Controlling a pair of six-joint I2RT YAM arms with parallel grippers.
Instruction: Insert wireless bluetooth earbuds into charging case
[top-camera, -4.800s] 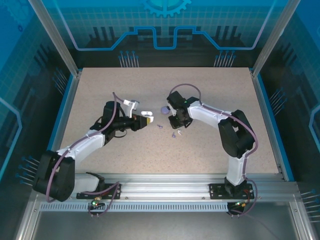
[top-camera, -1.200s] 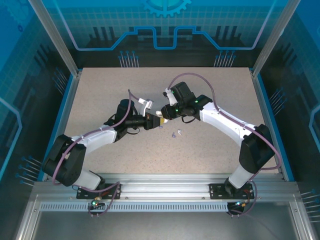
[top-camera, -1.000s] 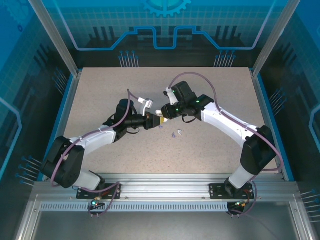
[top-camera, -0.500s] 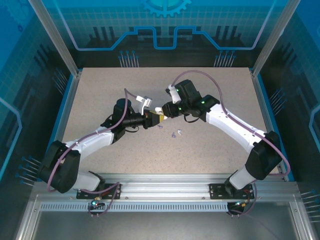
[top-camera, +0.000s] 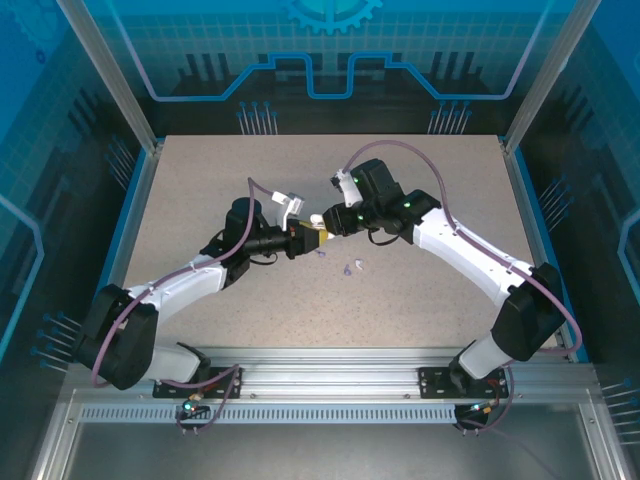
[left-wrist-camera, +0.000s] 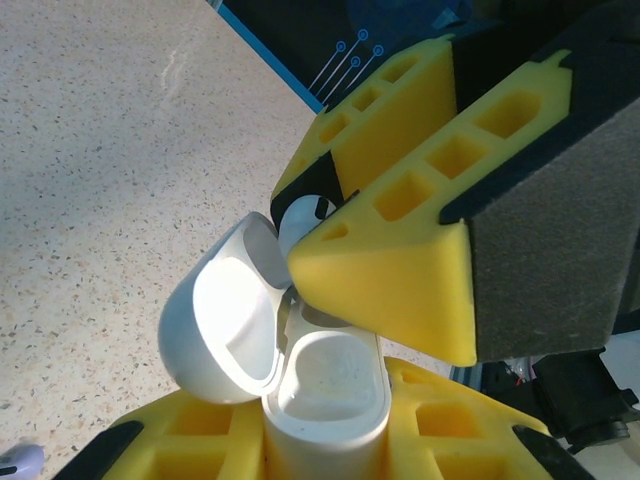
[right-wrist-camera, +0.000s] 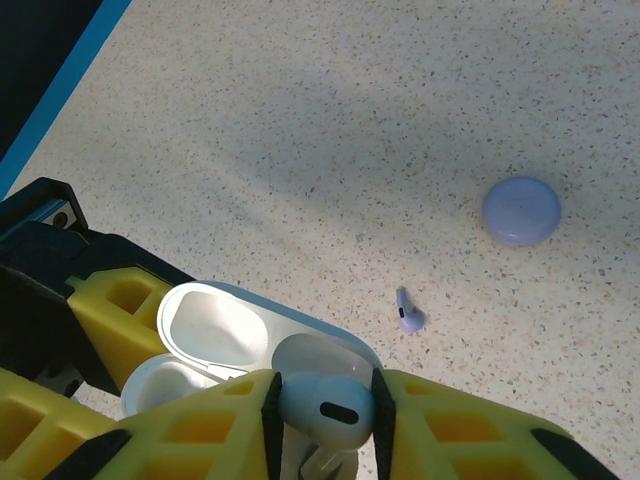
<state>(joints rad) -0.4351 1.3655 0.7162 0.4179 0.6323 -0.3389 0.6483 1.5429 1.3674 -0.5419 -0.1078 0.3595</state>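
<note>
Speckled tabletop (top-camera: 250, 190) underneath. We note left gripper (left-wrist-camera: 325, 440) clamped on open charging case (left-wrist-camera: 225, 330); right gripper (right-wrist-camera: 325, 440) pinches earbud (right-wrist-camera: 322, 402) just over case mouth, stem apparently back along its fingers.

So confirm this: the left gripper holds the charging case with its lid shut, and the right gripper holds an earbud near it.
Wrong on the lid: it stands open, as the left wrist view shows. The left gripper holds the charging case, the right gripper an earbud near it.
</note>
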